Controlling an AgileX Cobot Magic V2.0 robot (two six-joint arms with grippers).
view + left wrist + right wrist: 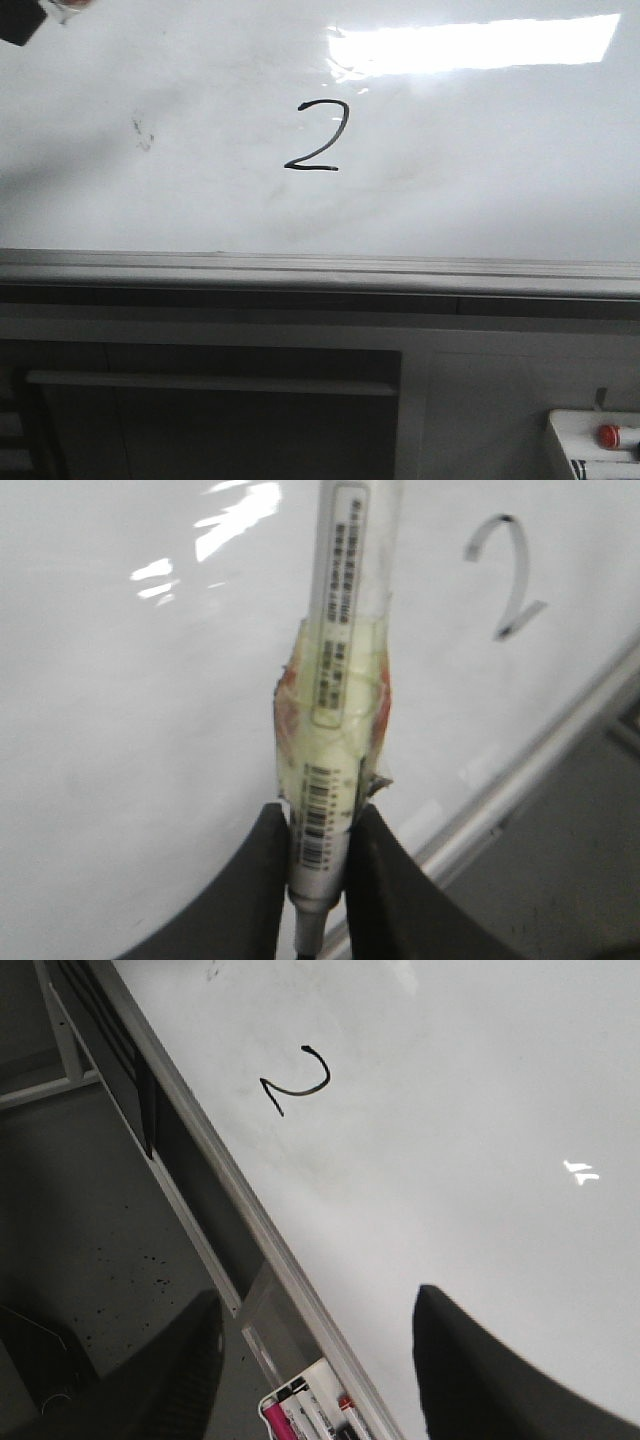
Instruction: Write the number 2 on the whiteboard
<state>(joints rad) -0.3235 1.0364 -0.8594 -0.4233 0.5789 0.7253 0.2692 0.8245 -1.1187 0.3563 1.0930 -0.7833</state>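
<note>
A small hand-drawn black number 2 (318, 136) in thin marker ink sits a little left of the middle of the large glossy white whiteboard (480, 190), with a curved top and a flat stroke along its base. A bright rectangular light glare (480, 45) lies on the board to the far right of the digit, and a small dark speckled smudge (142, 133) marks the surface well to its left. Faint grey smears run across the board around the digit. The grey metal edge rail (320, 268) runs along the near edge of the whiteboard.

The left hand (318, 825) is clenched on a white marker pen (345, 630) whose barrel carries a printed label and a wrap of yellowish tape; its two dark fingers (250, 890) press the barrel from both sides. In the left wrist view the pen is held off the board, well apart from the number 2 (512, 580). In the front view only a dark fingertip and a bit of the pen's wrap show at the far left corner (22, 22).

The right hand (315, 1370) is released, its dark fingers (480, 1360) spread wide with nothing between them, above the near rail. Below it lies a white tray of markers (305, 1410), also visible at the near right corner of the front view (590, 440).
</note>
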